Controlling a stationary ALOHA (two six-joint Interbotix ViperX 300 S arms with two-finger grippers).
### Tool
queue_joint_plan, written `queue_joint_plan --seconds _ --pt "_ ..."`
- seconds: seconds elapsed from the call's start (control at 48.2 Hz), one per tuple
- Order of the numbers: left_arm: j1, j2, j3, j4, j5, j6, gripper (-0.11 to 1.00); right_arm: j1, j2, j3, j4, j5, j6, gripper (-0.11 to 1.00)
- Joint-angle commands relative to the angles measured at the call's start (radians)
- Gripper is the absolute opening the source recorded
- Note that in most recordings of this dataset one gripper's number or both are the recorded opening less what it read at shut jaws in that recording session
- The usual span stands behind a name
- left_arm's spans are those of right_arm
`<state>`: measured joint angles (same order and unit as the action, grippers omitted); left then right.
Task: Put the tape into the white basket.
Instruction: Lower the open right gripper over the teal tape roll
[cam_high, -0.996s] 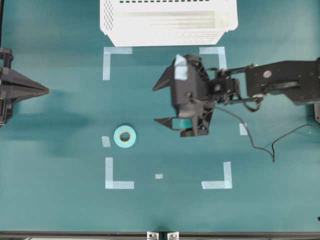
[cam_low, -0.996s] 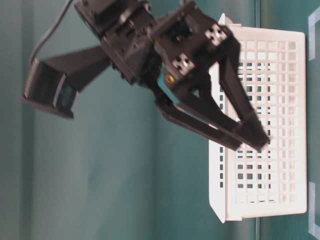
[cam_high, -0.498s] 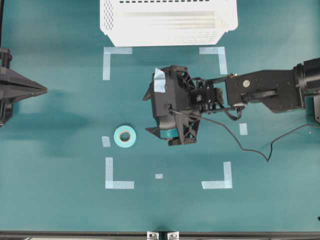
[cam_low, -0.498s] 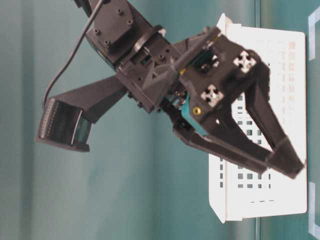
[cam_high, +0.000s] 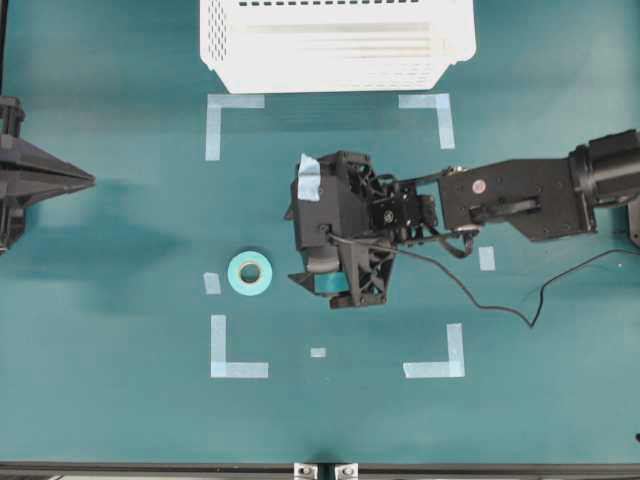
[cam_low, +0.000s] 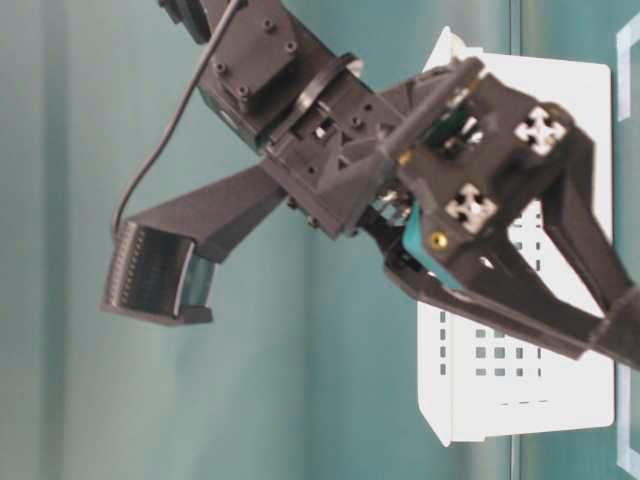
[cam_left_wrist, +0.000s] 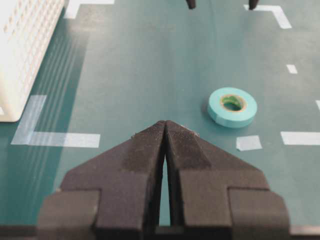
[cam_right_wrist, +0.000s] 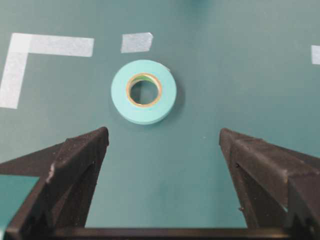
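The tape (cam_high: 250, 272) is a small teal roll lying flat on the green table, left of centre. In the right wrist view the tape (cam_right_wrist: 143, 91) lies just ahead of my right gripper (cam_right_wrist: 162, 132), slightly left of its midline. The jaws are open wide with nothing between them. From overhead the right gripper (cam_high: 291, 246) hovers a short way to the right of the roll. My left gripper (cam_high: 90, 181) rests shut at the left edge, far from the tape (cam_left_wrist: 232, 106). The white basket (cam_high: 330, 75) stands at the far edge of the table.
Pale tape corner marks (cam_high: 236, 368) frame a square on the table, and a small strip (cam_high: 212, 283) lies just left of the roll. A black cable (cam_high: 500, 305) trails from the right arm. The basket wall (cam_low: 530, 400) stands behind the right gripper.
The right arm has reached leftward across the marked square, bringing its open gripper closer to the roll. Tape, basket and left gripper have not moved.
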<state>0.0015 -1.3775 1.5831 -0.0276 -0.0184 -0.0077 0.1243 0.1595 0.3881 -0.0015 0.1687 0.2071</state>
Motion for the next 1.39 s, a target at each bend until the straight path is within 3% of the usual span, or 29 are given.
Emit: queue_joint_plan --seconds 0.0,0.996,1.37 --pt "0.002 0.008 -0.012 -0.002 -0.005 0.0 -0.11 0.008 -0.009 -0.028 0.0 -0.005 0.008 0.96" --pt "0.002 0.008 -0.012 -0.002 -0.003 -0.002 -0.11 0.021 0.081 -0.137 -0.005 0.084 0.106 0.96" --pt "0.002 0.008 -0.012 -0.002 -0.005 -0.002 -0.11 0.021 0.124 -0.173 -0.014 0.117 0.11 0.96"
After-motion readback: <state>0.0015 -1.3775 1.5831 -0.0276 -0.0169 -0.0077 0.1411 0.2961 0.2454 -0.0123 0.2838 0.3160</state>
